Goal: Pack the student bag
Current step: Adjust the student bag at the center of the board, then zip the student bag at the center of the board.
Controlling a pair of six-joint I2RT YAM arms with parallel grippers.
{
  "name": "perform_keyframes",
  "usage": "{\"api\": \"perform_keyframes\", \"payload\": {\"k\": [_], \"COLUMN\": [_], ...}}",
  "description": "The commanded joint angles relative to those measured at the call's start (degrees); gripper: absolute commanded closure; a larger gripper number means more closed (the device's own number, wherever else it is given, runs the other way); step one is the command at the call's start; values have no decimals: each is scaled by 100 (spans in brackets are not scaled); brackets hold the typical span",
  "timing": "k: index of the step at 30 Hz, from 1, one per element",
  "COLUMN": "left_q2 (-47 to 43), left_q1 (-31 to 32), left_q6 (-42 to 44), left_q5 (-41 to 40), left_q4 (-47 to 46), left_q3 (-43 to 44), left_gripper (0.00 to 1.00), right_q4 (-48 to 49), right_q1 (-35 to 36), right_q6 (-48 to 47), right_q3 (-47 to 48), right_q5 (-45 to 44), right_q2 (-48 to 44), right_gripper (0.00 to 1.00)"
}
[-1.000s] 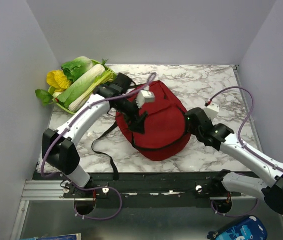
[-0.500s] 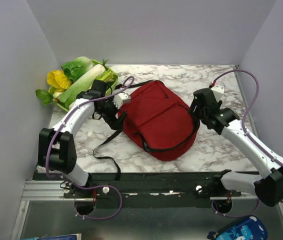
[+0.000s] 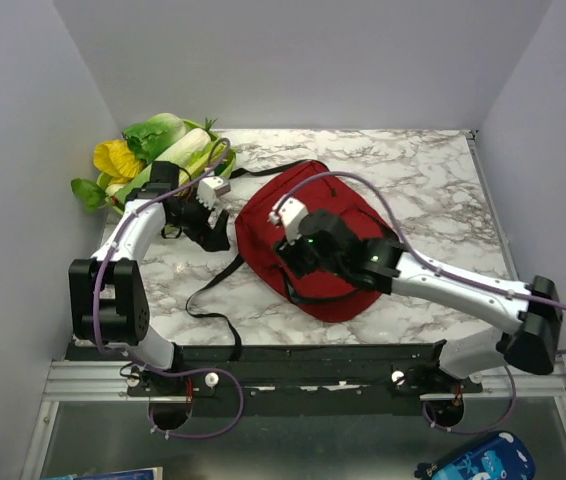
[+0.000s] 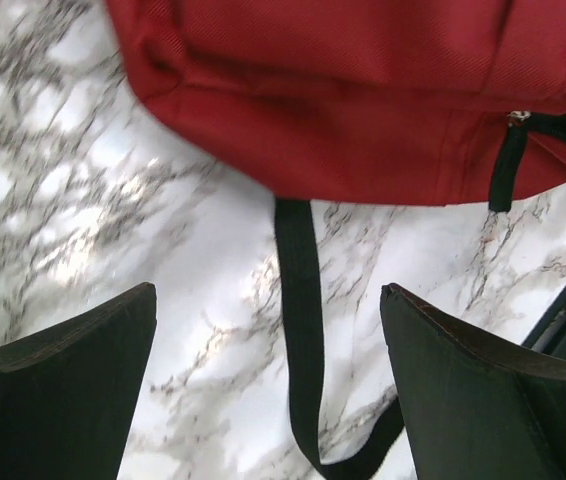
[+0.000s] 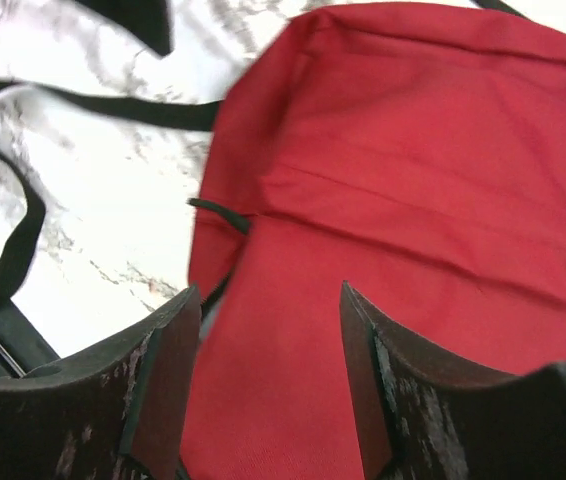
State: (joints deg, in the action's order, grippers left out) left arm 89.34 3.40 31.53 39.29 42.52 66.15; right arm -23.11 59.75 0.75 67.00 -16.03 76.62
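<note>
Top external view: the student bag [image 3: 328, 225] lies flat on the marble worktop [image 3: 433, 190], a little right of the middle, its rounded end toward the arm bases. A black strap [image 3: 208, 298] trails from its left side across the worktop to the near edge. The left end effector [image 3: 211, 232] sits low just beside the bag's left edge, apart from it. The right arm reaches across from the right, and the right end effector [image 3: 298, 260] is over the near-left part of the bag. A heap of green and yellow vegetables [image 3: 153, 160] fills the far left corner, behind the left arm.

Left wrist view: the two dark fingers [image 4: 63, 390] stand wide apart with nothing gripped between them. Only bare worktop [image 4: 83, 180] and a length of the strap [image 4: 298, 320] show in the gap. The bag's red edge [image 4: 363, 90] runs across the top of the view, clear of the fingertips, with a zipper pull [image 4: 516, 118] at its right end.

Right wrist view: this end effector's fingers [image 5: 168, 390] are also spread apart and hold nothing. They frame the red fabric of the bag [image 5: 413, 200], which fills most of the view. Whether the tips touch the fabric cannot be told. To the left, the strap [image 5: 23, 235] loops over the worktop [image 5: 113, 200] — its upper run meets the bag's side.
</note>
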Motion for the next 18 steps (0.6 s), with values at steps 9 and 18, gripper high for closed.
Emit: {"api": "perform_keyframes", "payload": {"k": [9, 18], "left_q2": [-654, -1050], "left_q1": [-1596, -1808], "left_q6": [327, 758], "left_q5": [1151, 1125], "left_q4": [1434, 1663], "left_q3": [4, -427], "left_gripper": [1, 1], "right_q4": [237, 237], "right_q1": [828, 934], "right_q6": [-2017, -2685], "right_q3": [1446, 1623], "right_q5": [224, -689], "right_q2": [2673, 3394], "right_gripper": [43, 44]}}
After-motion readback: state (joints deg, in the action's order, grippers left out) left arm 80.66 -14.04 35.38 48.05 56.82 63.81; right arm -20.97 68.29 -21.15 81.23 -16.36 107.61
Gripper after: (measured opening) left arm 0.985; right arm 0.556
